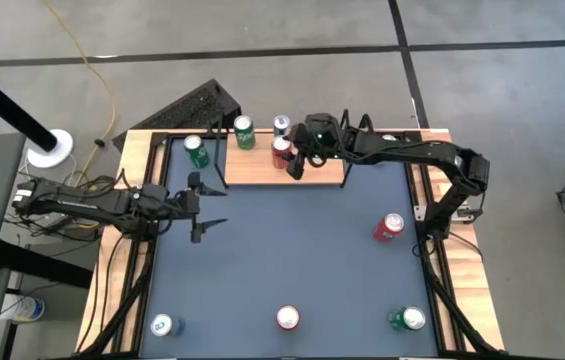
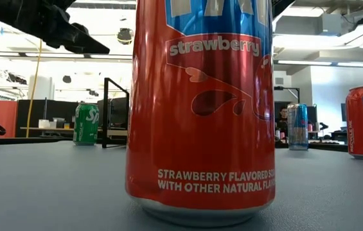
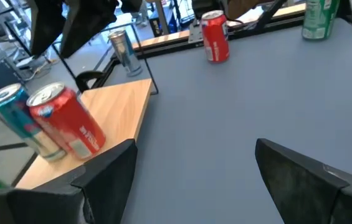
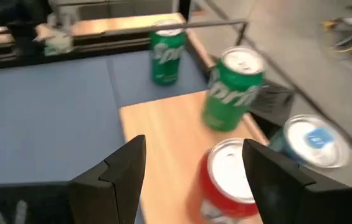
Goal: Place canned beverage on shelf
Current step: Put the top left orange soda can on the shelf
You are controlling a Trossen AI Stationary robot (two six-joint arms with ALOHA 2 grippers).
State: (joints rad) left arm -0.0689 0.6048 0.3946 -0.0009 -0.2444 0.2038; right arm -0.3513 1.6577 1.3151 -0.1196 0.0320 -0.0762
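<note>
The shelf point(image 1: 312, 172) is a light-wood board with black wire end frames at the table's far middle. On it stand a green can point(image 1: 244, 132), a blue-topped can point(image 1: 281, 125) and a red can point(image 1: 282, 152). My right gripper point(image 1: 297, 163) hovers over the shelf, open. In the right wrist view point(image 4: 188, 180) the red can point(image 4: 228, 180) stands upright on the board point(image 4: 157, 137) between the fingers, close to one finger; I cannot tell whether it touches. My left gripper point(image 1: 207, 208) is open and empty over the table's left part, as its wrist view point(image 3: 194, 180) shows.
Another green can point(image 1: 195, 151) stands on the table left of the shelf. A red can point(image 1: 389, 227) is at the right. A blue can point(image 1: 163, 325), a red strawberry can point(image 1: 287, 318) and a green can point(image 1: 408, 318) stand along the near edge.
</note>
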